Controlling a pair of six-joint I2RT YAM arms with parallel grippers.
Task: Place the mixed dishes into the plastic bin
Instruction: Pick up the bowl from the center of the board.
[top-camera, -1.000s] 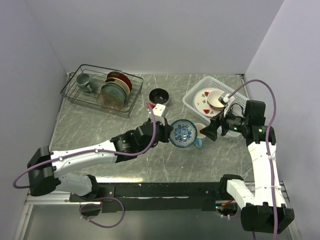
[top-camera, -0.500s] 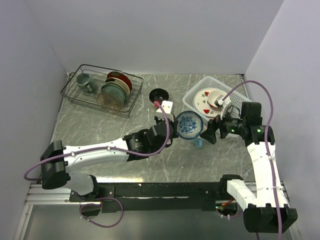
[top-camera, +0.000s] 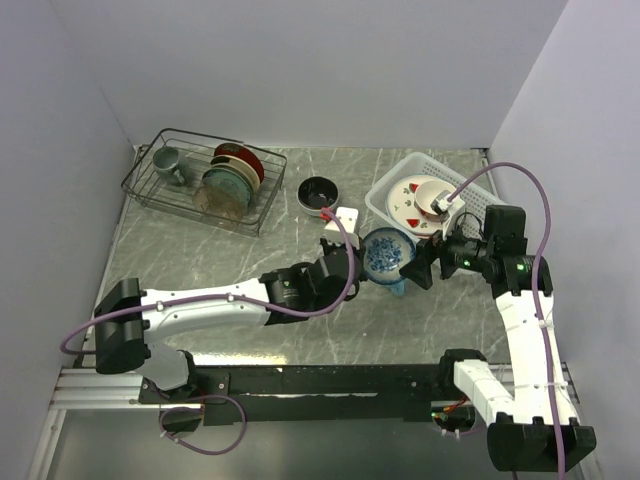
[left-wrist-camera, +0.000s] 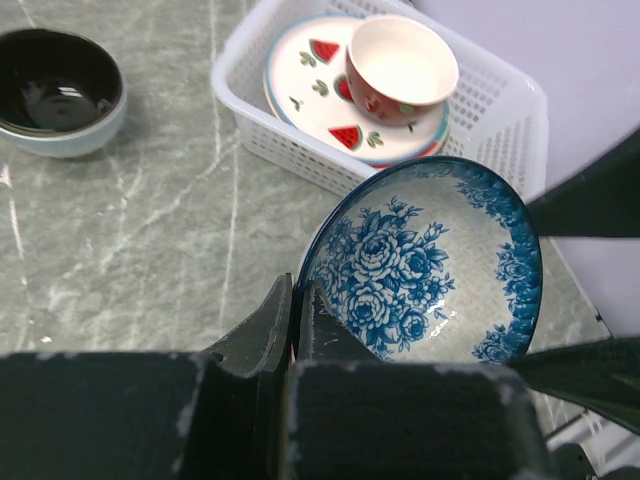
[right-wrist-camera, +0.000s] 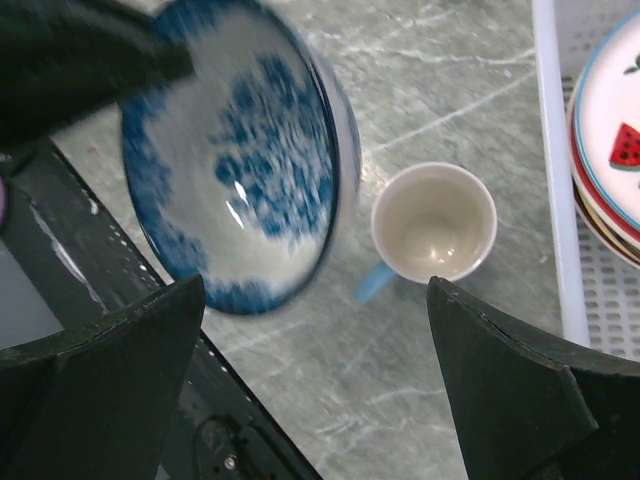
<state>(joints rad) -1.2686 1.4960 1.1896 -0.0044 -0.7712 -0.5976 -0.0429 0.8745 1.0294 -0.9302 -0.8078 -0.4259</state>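
My left gripper (top-camera: 366, 264) (left-wrist-camera: 297, 292) is shut on the near rim of the blue-patterned bowl (top-camera: 385, 254) (left-wrist-camera: 430, 265) and holds it tilted above the table, just short of the white plastic bin (top-camera: 379, 205) (left-wrist-camera: 300, 160). The bin holds fruit-marked plates (left-wrist-camera: 312, 72) with a red-and-cream bowl (left-wrist-camera: 400, 62) on top. The bowl also shows in the right wrist view (right-wrist-camera: 235, 160). My right gripper (top-camera: 420, 265) (right-wrist-camera: 315, 288) is open and empty, above the light blue mug (right-wrist-camera: 435, 222), which stands upright on the table beside the held bowl.
A dark bowl with a pale outside (top-camera: 318, 191) (left-wrist-camera: 55, 85) stands on the table left of the bin. A black wire rack (top-camera: 150, 190) at the back left holds a grey-green mug (top-camera: 165, 160) and upright plates (top-camera: 230, 180). Walls close the back and sides.
My left arm has carried the blue-patterned bowl to the right and a little back, closer to the bin and over the mug. The right gripper has barely moved.
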